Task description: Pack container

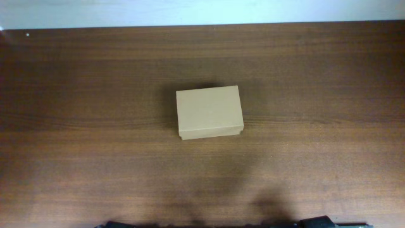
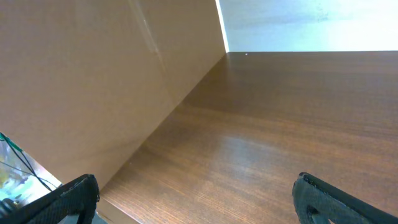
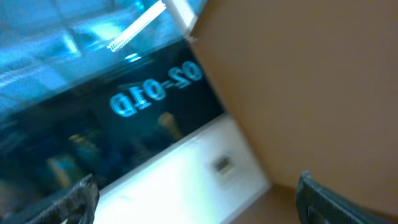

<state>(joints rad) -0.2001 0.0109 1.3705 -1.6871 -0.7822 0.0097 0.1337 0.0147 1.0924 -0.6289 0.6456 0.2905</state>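
The container (image 1: pixel 209 112) is a small tan cardboard box with its lid flap down, resting in the middle of the dark wooden table (image 1: pixel 95 126) in the overhead view. It shows in neither wrist view. My left gripper (image 2: pixel 196 199) is open and empty, its two black fingertips wide apart over bare table. My right gripper (image 3: pixel 196 199) is open and empty, pointing up at a wall and a dark window. In the overhead view only black bits of the arms (image 1: pixel 316 223) show at the bottom edge, well short of the box.
A tall brown side panel (image 2: pixel 93 81) stands along the table's left in the left wrist view. A white wall (image 1: pixel 202 11) runs behind the table's far edge. The right wrist view shows a brown panel (image 3: pixel 311 81) and a white wall (image 3: pixel 180 180).
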